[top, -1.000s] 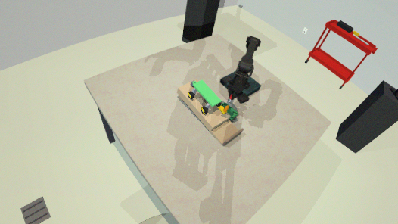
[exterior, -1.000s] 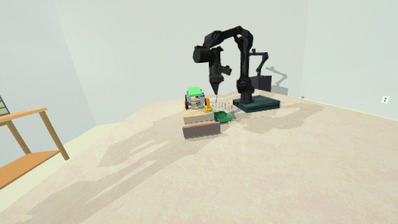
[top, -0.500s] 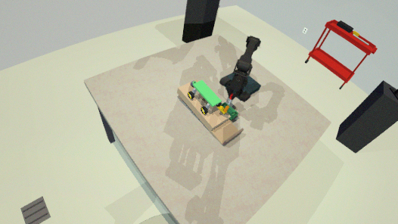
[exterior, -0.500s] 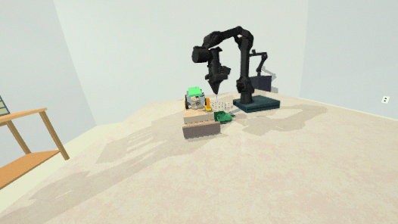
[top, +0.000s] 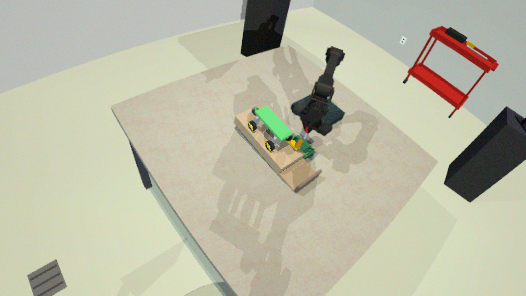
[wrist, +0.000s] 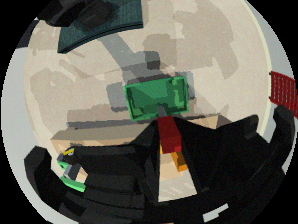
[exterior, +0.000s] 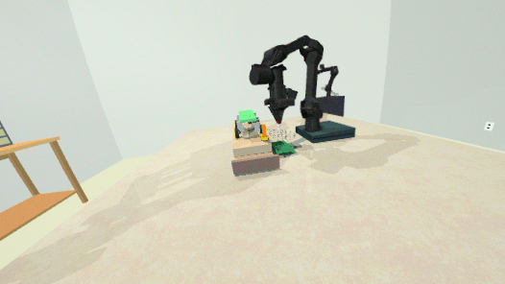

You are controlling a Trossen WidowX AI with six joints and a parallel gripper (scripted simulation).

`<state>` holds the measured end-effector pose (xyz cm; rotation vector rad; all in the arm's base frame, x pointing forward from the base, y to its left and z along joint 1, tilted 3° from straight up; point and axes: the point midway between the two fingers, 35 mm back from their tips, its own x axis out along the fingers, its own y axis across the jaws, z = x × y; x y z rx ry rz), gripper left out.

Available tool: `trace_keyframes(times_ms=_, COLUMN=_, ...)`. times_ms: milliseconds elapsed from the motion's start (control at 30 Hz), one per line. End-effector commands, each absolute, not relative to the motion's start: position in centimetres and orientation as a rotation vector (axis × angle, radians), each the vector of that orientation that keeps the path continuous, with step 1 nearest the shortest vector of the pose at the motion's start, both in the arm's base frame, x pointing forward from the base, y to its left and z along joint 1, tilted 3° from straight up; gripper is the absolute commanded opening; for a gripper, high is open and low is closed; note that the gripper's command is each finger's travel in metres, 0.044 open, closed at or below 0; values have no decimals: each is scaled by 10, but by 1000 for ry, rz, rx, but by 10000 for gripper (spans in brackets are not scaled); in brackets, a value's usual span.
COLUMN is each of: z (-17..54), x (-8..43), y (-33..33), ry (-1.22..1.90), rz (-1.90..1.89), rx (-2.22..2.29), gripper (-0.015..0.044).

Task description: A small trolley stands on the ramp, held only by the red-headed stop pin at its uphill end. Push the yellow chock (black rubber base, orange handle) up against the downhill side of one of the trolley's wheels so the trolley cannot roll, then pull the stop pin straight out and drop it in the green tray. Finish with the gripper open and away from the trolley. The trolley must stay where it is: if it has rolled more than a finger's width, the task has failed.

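My gripper (top: 307,130) (exterior: 277,123) (wrist: 164,123) is shut on the red-headed stop pin (wrist: 170,137); its grey shaft points down, with the tip over the ramp-side edge of the green tray (top: 309,150) (exterior: 283,148) (wrist: 150,96) in the wrist view. The pin is above the tray. The trolley (top: 274,123) (exterior: 248,116), with a green top and yellow-black wheels, stands on the ramp (top: 285,162) (exterior: 252,150) (wrist: 90,136). The chock's orange handle (top: 298,144) (exterior: 264,130) (wrist: 179,162) stands at the trolley's downhill end on the tray side. Its contact with the wheel is too small to tell.
The arm's base (top: 336,116) (exterior: 326,131) (wrist: 105,30) stands beyond the tray. The ramp's raised end lip (top: 309,181) (exterior: 255,164) is at the downhill end. A red cart (top: 437,86) and a black block (top: 482,157) stand off the table.
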<state>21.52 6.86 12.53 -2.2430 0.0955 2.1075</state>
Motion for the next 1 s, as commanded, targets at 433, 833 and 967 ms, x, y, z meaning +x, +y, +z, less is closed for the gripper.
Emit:
trace_keyframes(times_ms=433, z=83, x=219, y=85, ry=-91, rz=2014, rx=-2167, gripper=0)
trace_keyframes(times_ms=833, z=62, x=221, y=97, ry=-93, rz=2013, rx=-2166, gripper=0)
trace_keyframes(times_ms=967, z=62, x=221, y=96, ry=-93, rz=2013, rx=-2166, gripper=105)
